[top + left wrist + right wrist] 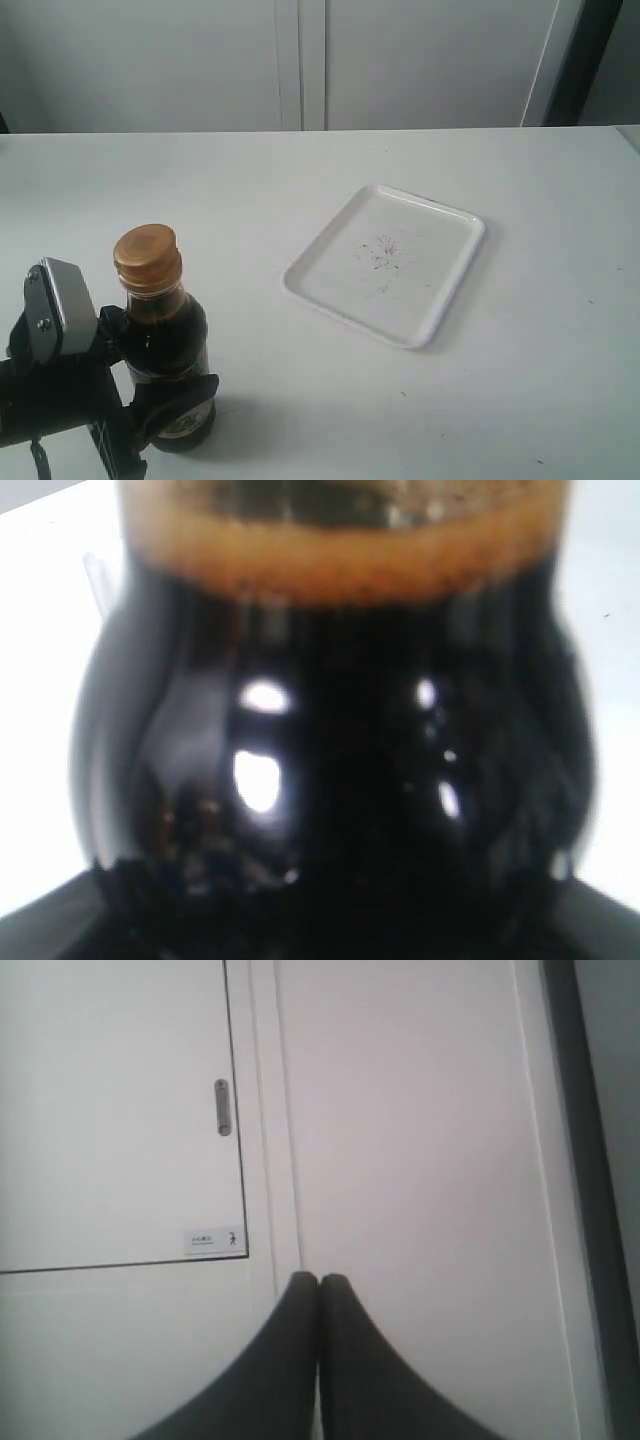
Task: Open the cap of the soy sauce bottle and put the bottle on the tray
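Note:
The soy sauce bottle (pixel 165 335) stands upright at the table's near left, its dark glass filling the left wrist view (pixel 330 760). Its golden-bronze cap (pixel 147 256) is down, lid closed. My left gripper (pixel 168 402) is shut on the bottle's lower body, with one black finger (pixel 190 393) crossing the label. The white tray (pixel 430 300) lies flat to the right of the bottle, apart from it and with nothing on it. My right gripper (pixel 319 1282) is shut on nothing and faces a wall; it is out of the exterior view.
The white table (pixel 300 180) runs back to a pale wall with cabinet doors (pixel 300 60). The left arm's silver wrist block (pixel 60 305) sits just left of the bottle. A door panel with a small handle (pixel 223 1107) shows in the right wrist view.

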